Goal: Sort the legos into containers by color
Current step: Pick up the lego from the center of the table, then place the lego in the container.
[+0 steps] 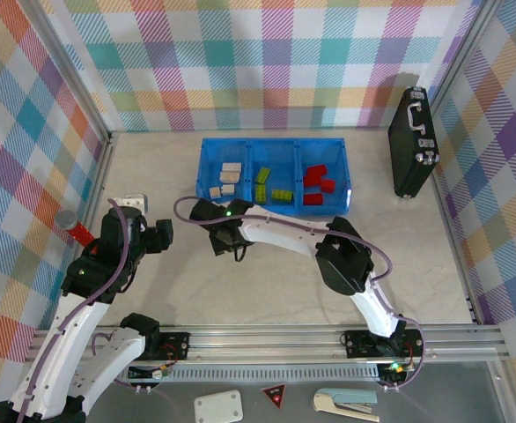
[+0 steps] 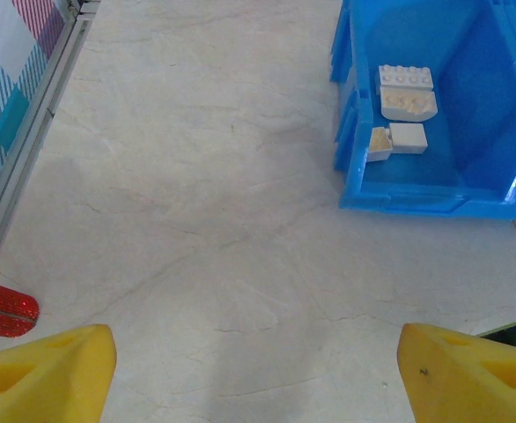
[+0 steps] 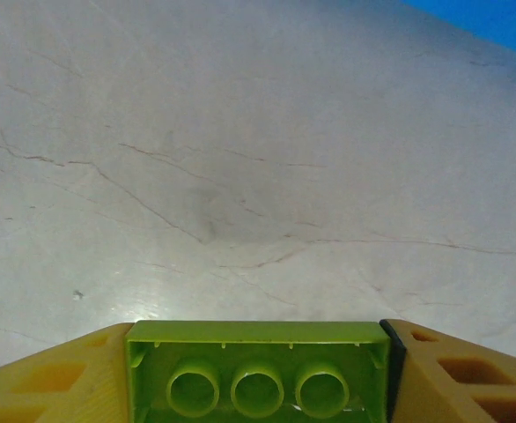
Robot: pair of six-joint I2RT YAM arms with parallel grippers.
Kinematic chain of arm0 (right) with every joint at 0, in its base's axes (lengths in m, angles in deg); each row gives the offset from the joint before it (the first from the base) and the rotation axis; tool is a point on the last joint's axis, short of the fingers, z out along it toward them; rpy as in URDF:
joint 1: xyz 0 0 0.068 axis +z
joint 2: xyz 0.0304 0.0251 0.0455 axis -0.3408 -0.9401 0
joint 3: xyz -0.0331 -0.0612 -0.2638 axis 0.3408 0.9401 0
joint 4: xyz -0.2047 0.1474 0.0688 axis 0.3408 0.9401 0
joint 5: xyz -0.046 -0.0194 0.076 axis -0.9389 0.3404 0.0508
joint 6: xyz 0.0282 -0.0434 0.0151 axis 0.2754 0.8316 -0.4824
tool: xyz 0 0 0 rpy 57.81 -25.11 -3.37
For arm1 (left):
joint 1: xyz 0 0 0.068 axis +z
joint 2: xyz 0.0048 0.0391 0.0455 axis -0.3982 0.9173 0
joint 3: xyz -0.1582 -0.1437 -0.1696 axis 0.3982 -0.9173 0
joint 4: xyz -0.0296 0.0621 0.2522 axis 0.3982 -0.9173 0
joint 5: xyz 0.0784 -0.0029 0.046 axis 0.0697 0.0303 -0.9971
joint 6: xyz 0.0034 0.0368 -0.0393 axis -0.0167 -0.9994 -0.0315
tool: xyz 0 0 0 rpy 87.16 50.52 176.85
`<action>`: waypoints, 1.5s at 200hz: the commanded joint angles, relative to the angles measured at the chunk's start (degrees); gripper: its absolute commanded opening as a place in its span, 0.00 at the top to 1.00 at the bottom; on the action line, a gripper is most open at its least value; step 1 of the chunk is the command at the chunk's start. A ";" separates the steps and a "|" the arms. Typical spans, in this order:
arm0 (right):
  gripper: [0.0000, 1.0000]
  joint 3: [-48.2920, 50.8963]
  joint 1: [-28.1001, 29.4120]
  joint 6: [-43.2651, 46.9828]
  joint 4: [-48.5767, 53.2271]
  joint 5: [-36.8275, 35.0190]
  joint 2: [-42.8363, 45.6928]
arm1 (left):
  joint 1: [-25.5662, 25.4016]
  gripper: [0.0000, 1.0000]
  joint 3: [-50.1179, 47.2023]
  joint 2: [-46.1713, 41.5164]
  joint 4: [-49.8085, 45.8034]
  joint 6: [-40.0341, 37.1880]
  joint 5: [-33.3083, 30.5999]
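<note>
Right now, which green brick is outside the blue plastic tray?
The lime green brick between the right arm's yellow fingers; others lie in the tray's middle compartment.

Bottom edge cuts off the green brick [image 3: 258,374]. Left edge crops the red cylinder [image 2: 3,308]. The tray [image 2: 416,201] runs past the right edge.

The tray [image 1: 276,142] lies far and central on the table [image 1: 267,282], with bricks [image 1: 229,176] in all three of its compartments. The briefcase [image 1: 414,141] stands right of it, well apart. The cylinder [image 1: 75,226] lies at the table's left edge, left of the left gripper [image 2: 256,370]. The right gripper [image 3: 256,379] sits on the near side of the tray's left end, a brick [image 3: 258,339] between its fingers.
</note>
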 commanded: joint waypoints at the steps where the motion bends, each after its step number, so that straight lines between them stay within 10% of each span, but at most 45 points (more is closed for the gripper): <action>1: 0.39 0.38 -1.47 6.27 4.42 1.47 3.52 | 0.58 0.17 -0.70 -0.10 1.52 0.03 -0.77; 113: 0.43 -2.22 -11.40 35.17 10.74 -7.22 7.11 | 0.66 0.17 -0.64 -0.21 1.55 -0.03 -0.59; 300: 0.36 -14.69 -22.39 63.60 -12.39 -14.20 -10.41 | 0.66 0.17 -0.64 -0.38 1.22 0.24 -1.10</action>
